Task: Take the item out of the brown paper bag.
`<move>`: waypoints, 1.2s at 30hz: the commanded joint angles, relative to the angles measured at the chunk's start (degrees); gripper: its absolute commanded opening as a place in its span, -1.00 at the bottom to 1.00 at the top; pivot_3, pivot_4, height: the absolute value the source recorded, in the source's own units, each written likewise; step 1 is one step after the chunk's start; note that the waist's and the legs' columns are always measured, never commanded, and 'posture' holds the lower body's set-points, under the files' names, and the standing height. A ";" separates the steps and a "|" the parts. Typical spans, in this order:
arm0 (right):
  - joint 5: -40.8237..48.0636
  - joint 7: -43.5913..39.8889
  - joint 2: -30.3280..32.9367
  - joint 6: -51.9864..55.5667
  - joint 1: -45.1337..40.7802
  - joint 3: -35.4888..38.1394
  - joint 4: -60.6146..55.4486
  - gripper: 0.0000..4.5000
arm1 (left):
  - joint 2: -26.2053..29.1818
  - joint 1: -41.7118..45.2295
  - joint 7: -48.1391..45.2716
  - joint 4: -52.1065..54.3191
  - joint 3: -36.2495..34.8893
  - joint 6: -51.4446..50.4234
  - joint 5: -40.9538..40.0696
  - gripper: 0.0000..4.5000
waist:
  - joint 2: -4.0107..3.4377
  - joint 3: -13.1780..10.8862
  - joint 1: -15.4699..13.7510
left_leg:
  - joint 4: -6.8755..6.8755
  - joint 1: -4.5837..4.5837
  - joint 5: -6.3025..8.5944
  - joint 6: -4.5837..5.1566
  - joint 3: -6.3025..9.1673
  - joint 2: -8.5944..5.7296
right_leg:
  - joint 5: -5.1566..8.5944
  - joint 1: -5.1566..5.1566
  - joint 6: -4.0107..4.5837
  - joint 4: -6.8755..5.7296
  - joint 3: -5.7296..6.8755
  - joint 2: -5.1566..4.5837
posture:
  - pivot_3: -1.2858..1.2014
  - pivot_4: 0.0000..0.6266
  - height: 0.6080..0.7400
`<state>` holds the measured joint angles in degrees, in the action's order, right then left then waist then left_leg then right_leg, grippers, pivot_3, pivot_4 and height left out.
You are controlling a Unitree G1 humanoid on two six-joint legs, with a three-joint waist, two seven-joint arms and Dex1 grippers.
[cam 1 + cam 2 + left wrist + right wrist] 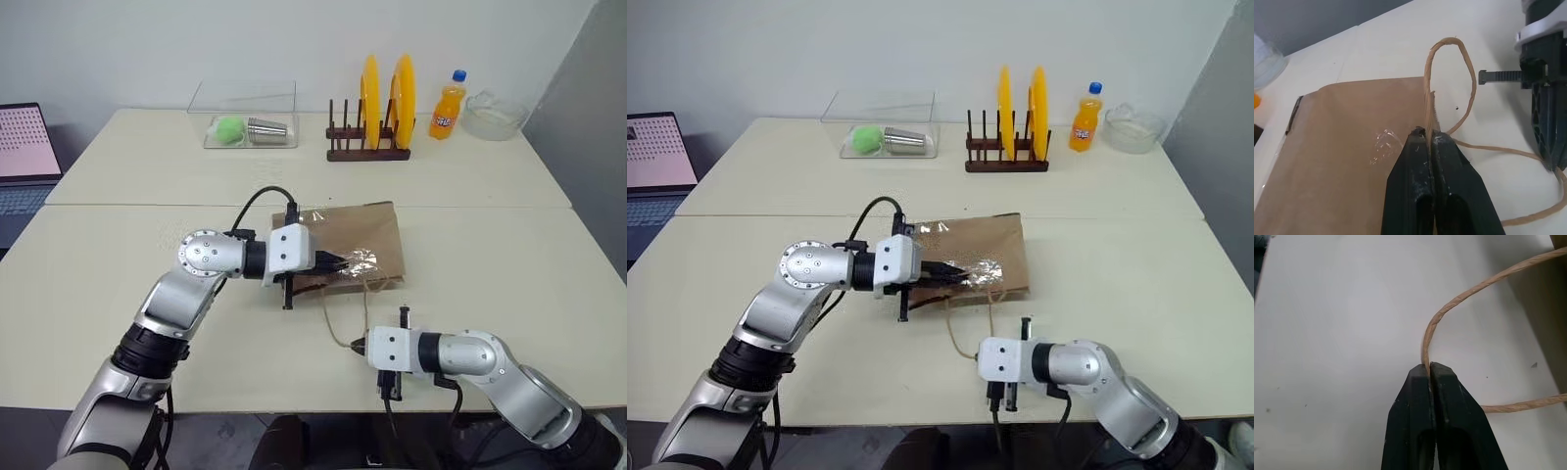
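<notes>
The brown paper bag (372, 230) lies flat mid-table, its mouth toward me. My left gripper (338, 262) reaches in from the left and is shut on one of the bag's string handles. The other string handle (335, 321) trails toward the front edge, and my right gripper (359, 345) is shut on its loop (1429, 366). Some crinkled clear plastic (360, 260) shows at the mouth. The item is hidden.
At the back stand an orange soda bottle (448, 106), a wooden rack with yellow plates (372, 127), a glass bowl (495, 115) and a clear box (245, 117) with a green ball and a metal cup. A laptop (24, 147) sits far left.
</notes>
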<state>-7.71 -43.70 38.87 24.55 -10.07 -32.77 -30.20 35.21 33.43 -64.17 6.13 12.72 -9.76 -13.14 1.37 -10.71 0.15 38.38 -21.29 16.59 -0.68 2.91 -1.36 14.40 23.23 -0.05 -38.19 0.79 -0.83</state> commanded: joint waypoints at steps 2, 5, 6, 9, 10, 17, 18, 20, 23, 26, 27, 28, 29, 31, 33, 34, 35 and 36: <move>-2.81 -0.46 -0.96 1.32 1.11 -2.17 1.96 -0.99 | -1.04 5.81 3.90 2.82 -5.32 -10.12 -5.27 -1.00 | 0.01 0.02 0.01 | 0.09 0.01 0.00 0.00 0.02 0.00 | 0.00 -0.04 0.00 -0.05 0.02 0.00 | 0.03 -0.52 1.00; -4.14 -0.90 -1.89 1.54 1.16 -3.13 2.64 -0.99 | -2.27 10.42 5.76 0.57 -7.13 -16.06 -7.60 -1.00 | 0.01 0.02 0.07 | 0.25 0.02 0.01 0.01 0.01 0.00 | 0.00 -0.05 -0.01 -0.17 0.00 0.02 | 0.03 -0.52 1.00; -4.44 -1.05 -2.26 1.65 1.03 -3.33 2.95 -0.99 | -2.60 11.98 6.11 -0.66 -7.69 -17.32 -8.09 -1.00 | 0.02 0.02 0.10 | 0.31 0.02 0.01 0.01 0.01 0.00 | 0.01 -0.05 -0.01 -0.25 0.00 0.02 | 0.03 -0.52 1.00; -5.07 -1.51 -2.99 1.85 0.83 -3.50 3.48 -0.99 | -3.04 14.54 6.45 -2.80 -8.51 -19.06 -8.78 -1.00 | 0.02 0.03 0.37 | 0.34 0.06 0.01 0.00 -0.02 0.00 | 0.01 -0.04 -0.01 -0.35 -0.04 0.03 | 0.03 -0.52 1.00; -5.38 -1.65 -3.20 1.95 0.84 -3.55 3.57 -0.99 | -3.11 15.25 6.44 -3.70 -8.65 -19.00 -8.66 -1.00 | 0.02 0.03 0.42 | 0.34 0.08 0.01 0.00 -0.03 0.00 | 0.01 -0.03 -0.01 -0.38 -0.05 0.03 | 0.03 -0.52 1.00; -6.57 -2.30 -3.48 2.53 1.20 -3.65 3.29 -0.99 | -3.31 19.55 6.43 -10.50 -9.40 -15.93 -7.05 -1.00 | 0.03 0.05 0.40 | 0.34 0.15 0.00 -0.03 -0.04 0.00 | 0.02 -0.04 0.00 -0.43 -0.08 0.03 | 0.03 -0.52 1.00; -6.63 -2.35 -3.44 2.62 1.31 -3.55 3.07 -0.99 | -3.27 20.38 6.39 -11.57 -9.62 -15.45 -6.90 -1.00 | 0.03 0.05 0.39 | 0.34 0.15 0.00 -0.03 -0.04 0.00 | 0.02 -0.04 0.00 -0.43 -0.08 0.03 | 0.03 -0.52 1.00; -6.84 -2.46 -3.45 2.70 1.12 -3.28 2.54 -0.99 | -3.02 20.87 5.79 -11.91 -9.81 -15.66 -7.41 -1.00 | 0.03 0.05 0.38 | 0.35 0.15 0.00 -0.03 -0.04 0.00 | 0.02 -0.04 0.00 -0.44 -0.08 0.03 | 0.03 -0.52 1.00; -7.22 -2.15 -3.56 2.63 0.57 -2.61 1.82 -0.99 | -3.00 20.54 5.02 -11.28 -9.96 -16.44 -8.44 -1.00 | 0.03 0.05 0.36 | 0.35 0.15 -0.01 -0.05 -0.04 0.00 | 0.02 -0.04 0.00 -0.44 -0.09 0.02 | 0.03 -0.52 1.00; -5.41 -1.96 -3.60 2.59 1.49 0.43 -1.10 -0.99 | -3.43 20.46 4.63 -10.19 -10.90 -18.40 -10.54 -1.00 | 0.03 0.05 0.31 | 0.35 0.14 -0.01 -0.06 -0.03 0.00 | 0.02 -0.04 0.00 -0.44 -0.09 0.02 | 0.03 -0.52 1.00; -4.71 -1.73 -3.71 2.80 1.89 1.80 -2.46 -0.91 | -3.45 20.41 4.25 -9.50 -11.19 -19.38 -11.61 -1.00 | 0.03 0.05 0.26 | 0.35 0.12 -0.01 -0.06 -0.03 0.00 | 0.02 -0.03 0.00 -0.44 -0.08 0.01 | 0.03 -0.52 1.00; -4.29 -1.63 -3.80 2.98 2.15 2.69 -3.32 -0.82 | -3.42 20.37 4.03 -9.01 -11.33 -20.08 -12.37 -1.00 | 0.03 0.05 0.23 | 0.36 0.09 -0.01 -0.06 -0.03 0.00 | 0.02 -0.01 0.00 -0.44 -0.08 0.01 | 0.03 -0.52 1.00; -2.71 -2.57 -3.49 4.21 2.53 4.03 -5.62 -0.74 | -3.18 20.20 3.54 -8.25 -11.40 -20.95 -13.32 -1.00 | 0.03 0.04 0.18 | 0.36 0.07 -0.01 -0.06 -0.02 0.00 | 0.02 0.00 0.00 -0.43 -0.07 0.01 | 0.03 -0.52 1.00; 0.60 -4.67 -2.49 7.85 2.84 7.20 -11.10 -0.43 | -2.52 19.67 2.46 -6.79 -11.41 -22.22 -14.73 -1.00 | 0.03 0.04 0.16 | 0.39 -0.04 -0.04 -0.10 -0.02 -0.01 | 0.02 0.08 0.00 -0.42 -0.07 -0.01 | 0.03 -0.52 1.00; 5.21 -7.34 -1.30 11.50 2.08 11.03 -16.09 -0.31 | -2.16 19.28 1.89 -6.03 -11.46 -22.89 -15.52 -1.00 | 0.03 0.04 0.18 | 0.41 -0.14 -0.14 -0.29 -0.01 -0.01 | 0.02 0.15 0.00 -0.42 -0.07 -0.01 | 0.03 -0.52 1.00; 8.64 -8.31 -1.51 14.80 1.08 13.93 -18.40 -0.31 | -2.03 19.11 1.57 -5.78 -11.45 -23.04 -15.80 -1.00 | 0.03 0.04 0.18 | 0.42 -0.16 -0.14 -0.29 -0.01 -0.01 | 0.02 0.18 0.00 -0.42 -0.06 -0.01 | 0.03 -0.52 1.00; 11.25 -8.83 -1.67 17.37 0.28 15.99 -19.90 -0.31 | -1.98 19.04 1.35 -5.69 -11.42 -23.12 -15.95 -1.00 | 0.03 0.03 0.18 | 0.42 -0.16 -0.14 -0.28 0.01 -0.01 | 0.02 0.17 0.00 -0.42 -0.04 -0.01 | 0.03 -0.52 1.00; 15.62 -10.03 -2.04 20.75 -1.76 19.77 -21.28 -0.31 | -1.97 18.95 1.25 -5.63 -11.38 -23.13 -16.08 -1.00 | 0.03 0.03 0.19 | 0.42 -0.16 -0.14 -0.28 0.02 -0.01 | 0.02 0.17 0.00 -0.42 -0.03 -0.01 | 0.03 -0.52 1.00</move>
<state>2.08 -51.98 37.29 41.07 -9.98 -18.06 -47.57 32.51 51.99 -62.39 -1.76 3.01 -33.12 -28.05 1.40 -10.67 0.33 38.80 -21.44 16.45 -0.96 2.95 -1.37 14.42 23.40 -0.05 -38.62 0.77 -0.83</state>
